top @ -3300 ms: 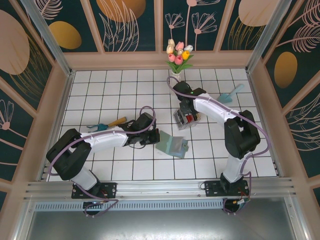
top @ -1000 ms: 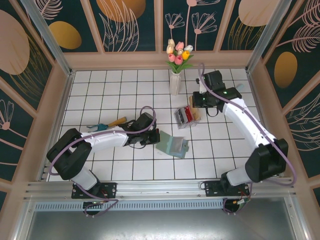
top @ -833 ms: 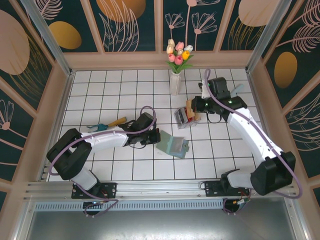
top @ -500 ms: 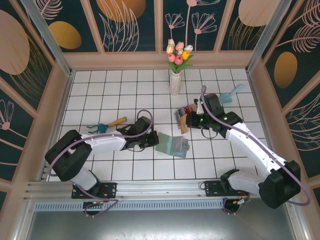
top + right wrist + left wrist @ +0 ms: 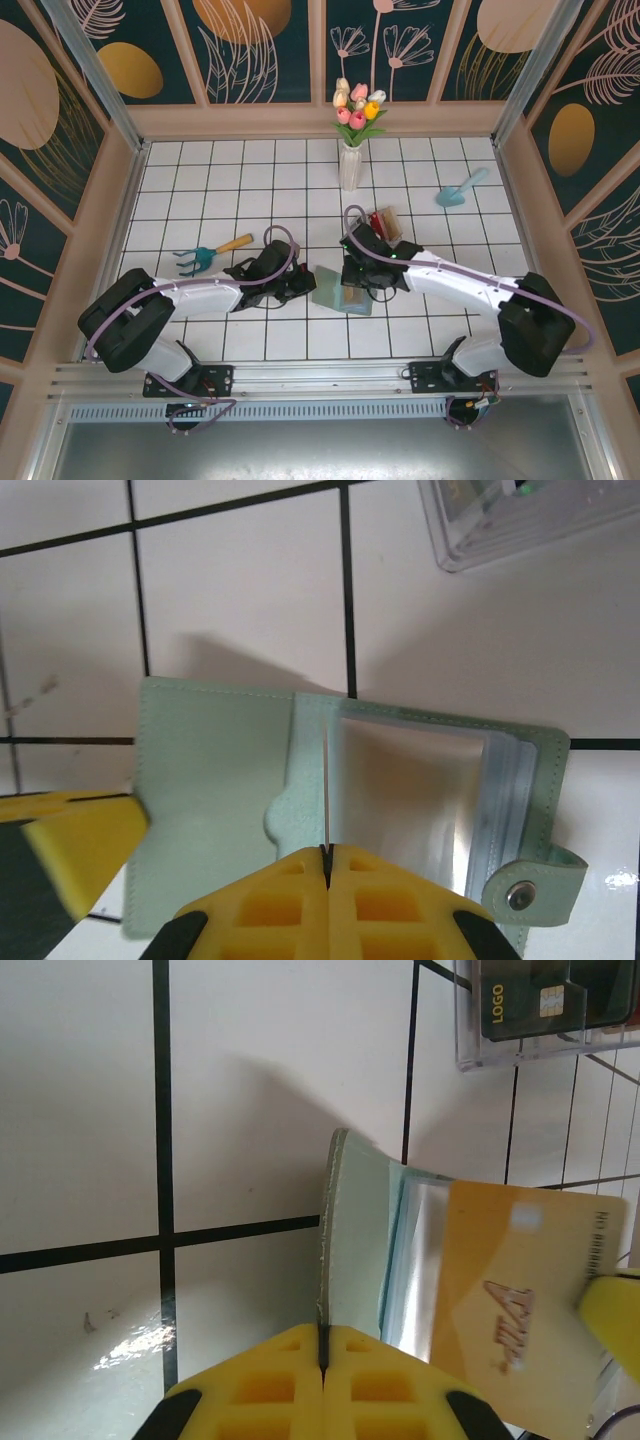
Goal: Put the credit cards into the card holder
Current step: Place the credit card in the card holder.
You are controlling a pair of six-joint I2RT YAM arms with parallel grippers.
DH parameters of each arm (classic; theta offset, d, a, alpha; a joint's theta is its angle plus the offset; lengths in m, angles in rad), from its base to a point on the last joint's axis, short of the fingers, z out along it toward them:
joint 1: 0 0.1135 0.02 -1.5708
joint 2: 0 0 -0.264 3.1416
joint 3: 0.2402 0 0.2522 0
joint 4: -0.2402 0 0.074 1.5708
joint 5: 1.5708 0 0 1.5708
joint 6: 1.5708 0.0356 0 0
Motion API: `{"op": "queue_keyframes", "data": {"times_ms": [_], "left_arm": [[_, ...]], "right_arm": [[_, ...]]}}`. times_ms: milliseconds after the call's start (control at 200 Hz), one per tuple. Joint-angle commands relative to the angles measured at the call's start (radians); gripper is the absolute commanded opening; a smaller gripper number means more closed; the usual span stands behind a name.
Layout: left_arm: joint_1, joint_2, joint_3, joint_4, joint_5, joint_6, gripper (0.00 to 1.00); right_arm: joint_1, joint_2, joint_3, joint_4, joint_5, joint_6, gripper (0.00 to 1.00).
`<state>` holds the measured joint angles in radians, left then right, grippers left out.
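The card holder point(image 5: 328, 291) lies open on the white tiles, a grey-green flap point(image 5: 210, 770) beside clear sleeves point(image 5: 410, 790). My left gripper point(image 5: 325, 1345) is shut on the edge of the holder's flap point(image 5: 355, 1230). My right gripper point(image 5: 327, 852) is shut on a tan credit card point(image 5: 510, 1300), which stands edge-on point(image 5: 327, 780) over the sleeves. In the top view the left gripper point(image 5: 303, 285) and right gripper point(image 5: 352, 283) meet at the holder. More credit cards, one dark point(image 5: 540, 1000), sit in a clear plastic box point(image 5: 383, 222) behind it.
A vase of tulips point(image 5: 350, 165) stands at the back centre. A small rake point(image 5: 205, 255) lies to the left and a teal trowel point(image 5: 455, 190) at the back right. The holder's snap tab point(image 5: 520, 895) sticks out on its right side. Wooden walls enclose the tiles.
My right arm swung from the clear box at the back down to the card holder, carrying the tan card. My left gripper stayed on the holder's flap.
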<state>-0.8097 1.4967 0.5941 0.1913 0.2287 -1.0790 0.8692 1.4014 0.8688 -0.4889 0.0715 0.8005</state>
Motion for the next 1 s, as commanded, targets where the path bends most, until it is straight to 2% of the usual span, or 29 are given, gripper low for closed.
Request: {"op": "queue_keyframes", "data": {"times_ms": [0,295,515,991], "left_arm": [[0.001,-0.014,-0.009,0.038,0.015,-0.010,0.00],[0.001,-0.004,0.000,0.030,0.022,0.003,0.00],[0.001,0.002,0.004,0.018,0.022,0.013,0.00],[0.000,0.000,0.024,-0.014,0.012,0.032,0.00]], "right_arm": [[0.026,0.036,0.024,0.010,0.088,0.071,0.00],[0.047,0.113,0.038,0.042,0.033,0.065,0.08],[0.047,0.095,0.028,0.057,0.001,0.059,0.14],[0.048,0.117,0.041,0.029,-0.010,0.045,0.14]]}}
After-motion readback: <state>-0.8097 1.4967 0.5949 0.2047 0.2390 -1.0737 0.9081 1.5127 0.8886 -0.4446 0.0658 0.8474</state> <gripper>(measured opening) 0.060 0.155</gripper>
